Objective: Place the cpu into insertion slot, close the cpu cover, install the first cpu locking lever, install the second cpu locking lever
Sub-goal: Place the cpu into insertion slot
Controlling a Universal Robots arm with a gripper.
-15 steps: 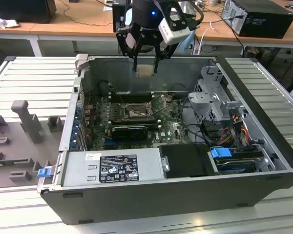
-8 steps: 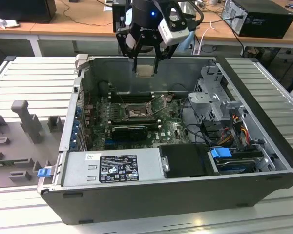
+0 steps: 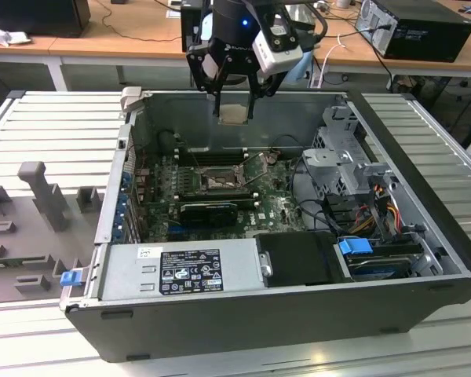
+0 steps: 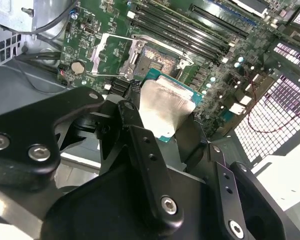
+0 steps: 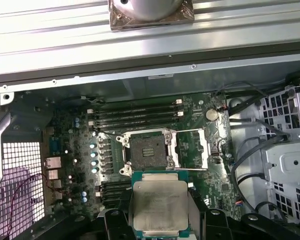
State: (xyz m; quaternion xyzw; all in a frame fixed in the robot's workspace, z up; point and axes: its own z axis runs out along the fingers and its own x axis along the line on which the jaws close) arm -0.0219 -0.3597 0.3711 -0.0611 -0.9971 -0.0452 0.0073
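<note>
Cpu [image 5: 159, 207], a flat silvery square chip, hung clamped in my jaws above the empty black square socket [image 5: 147, 150], not yet inserted.

The gripper [image 3: 234, 108] hangs pointing straight down below the wrist; its black fingers [image 3: 217, 98] angle inward toward their tips; the jaws stand closed on the cpu [image 3: 234, 116], one finger at each opposite edge; the chip sits flat between the tips, its metal face turned up toward the palm.
</note>
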